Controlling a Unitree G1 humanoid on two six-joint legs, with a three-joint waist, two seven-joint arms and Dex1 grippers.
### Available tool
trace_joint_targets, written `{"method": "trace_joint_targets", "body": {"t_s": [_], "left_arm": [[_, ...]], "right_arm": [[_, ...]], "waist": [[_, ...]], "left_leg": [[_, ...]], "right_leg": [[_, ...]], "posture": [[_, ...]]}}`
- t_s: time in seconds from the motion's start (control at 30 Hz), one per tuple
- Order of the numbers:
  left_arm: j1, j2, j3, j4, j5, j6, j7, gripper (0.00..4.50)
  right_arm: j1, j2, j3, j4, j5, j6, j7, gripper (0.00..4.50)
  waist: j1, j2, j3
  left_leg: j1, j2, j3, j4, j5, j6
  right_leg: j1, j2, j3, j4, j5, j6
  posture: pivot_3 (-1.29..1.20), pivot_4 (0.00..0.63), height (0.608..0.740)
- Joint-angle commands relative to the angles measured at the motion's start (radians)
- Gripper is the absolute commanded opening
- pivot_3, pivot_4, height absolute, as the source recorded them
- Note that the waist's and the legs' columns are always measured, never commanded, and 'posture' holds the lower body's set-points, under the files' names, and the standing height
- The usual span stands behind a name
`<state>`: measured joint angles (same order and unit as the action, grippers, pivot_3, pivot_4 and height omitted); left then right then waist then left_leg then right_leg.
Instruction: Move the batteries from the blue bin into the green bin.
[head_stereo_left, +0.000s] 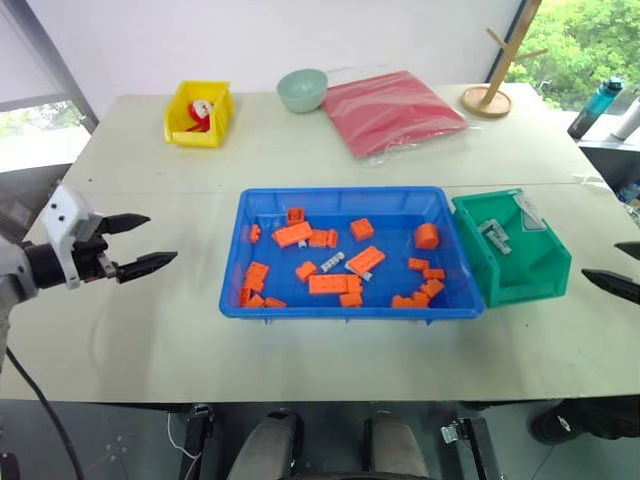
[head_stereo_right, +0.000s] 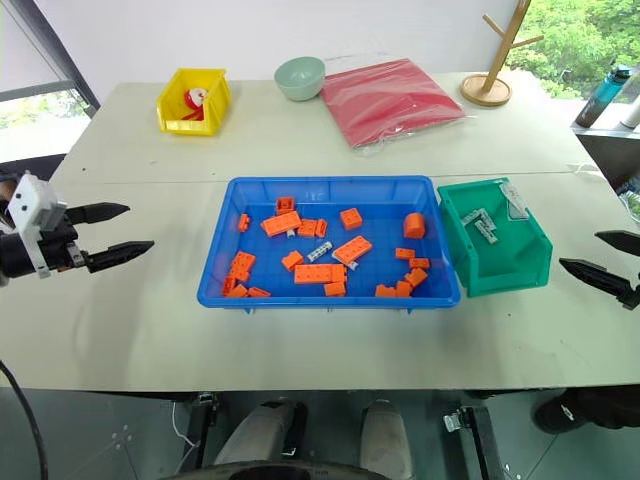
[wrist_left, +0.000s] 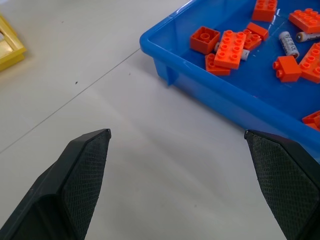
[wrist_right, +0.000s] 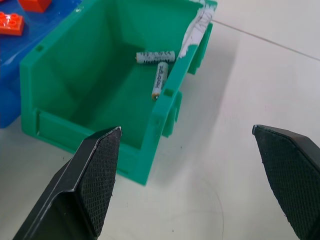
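Centrally, the blue bin (head_stereo_left: 350, 304) rests on the table (head_stereo_left: 150, 330), holding orange bricks (head_stereo_left: 334, 284) and remaining batteries (head_stereo_left: 332, 262); two batteries lie inside the green bin (wrist_right: 100, 75) touching its right side. Left gripper (head_stereo_left: 140, 243) and right gripper (head_stereo_right: 605, 258) hover at opposite sides, jaws spread wide, grasping nothing.

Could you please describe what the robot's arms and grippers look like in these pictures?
Each gripper has two black, tapering, pointed fingers; the wrist views show a fine cross-hatched texture on their inner pads. The left gripper sits on a white angular bracket over a black cylindrical wrist, with a black cable hanging below. The right gripper has matching black fingers.
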<state>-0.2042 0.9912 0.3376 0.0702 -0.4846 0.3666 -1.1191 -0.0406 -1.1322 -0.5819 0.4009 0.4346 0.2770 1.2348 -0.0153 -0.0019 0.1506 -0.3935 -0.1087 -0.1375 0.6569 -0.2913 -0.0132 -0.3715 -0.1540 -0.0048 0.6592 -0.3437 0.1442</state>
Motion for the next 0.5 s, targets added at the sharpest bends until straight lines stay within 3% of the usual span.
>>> {"method": "trace_joint_targets", "body": {"t_s": [0.03, 0.5], "left_arm": [[-0.013, 0.015, 0.033, -0.019, -0.002, -0.013, 0.002, 4.50], [-0.008, -0.017, 0.006, -0.111, -0.044, 0.061, 0.013, 4.50]], "right_arm": [[-0.001, -0.010, -0.005, -0.007, -0.003, -0.013, 0.008, 4.33], [-0.095, -0.034, 0.054, -0.046, -0.005, 0.031, 0.022, 4.33]], "waist": [[0.001, 0.000, 0.000], [-0.002, 0.001, 0.000]], "left_leg": [[0.000, 0.000, 0.000, 0.000, 0.000, 0.000], [0.000, 0.000, 0.000, 0.000, 0.000, 0.000]], "right_leg": [[0.000, 0.000, 0.000, 0.000, 0.000, 0.000], [0.000, 0.000, 0.000, 0.000, 0.000, 0.000]], "posture": [[0.00, 0.150, 0.717], [0.00, 0.150, 0.717]]}}
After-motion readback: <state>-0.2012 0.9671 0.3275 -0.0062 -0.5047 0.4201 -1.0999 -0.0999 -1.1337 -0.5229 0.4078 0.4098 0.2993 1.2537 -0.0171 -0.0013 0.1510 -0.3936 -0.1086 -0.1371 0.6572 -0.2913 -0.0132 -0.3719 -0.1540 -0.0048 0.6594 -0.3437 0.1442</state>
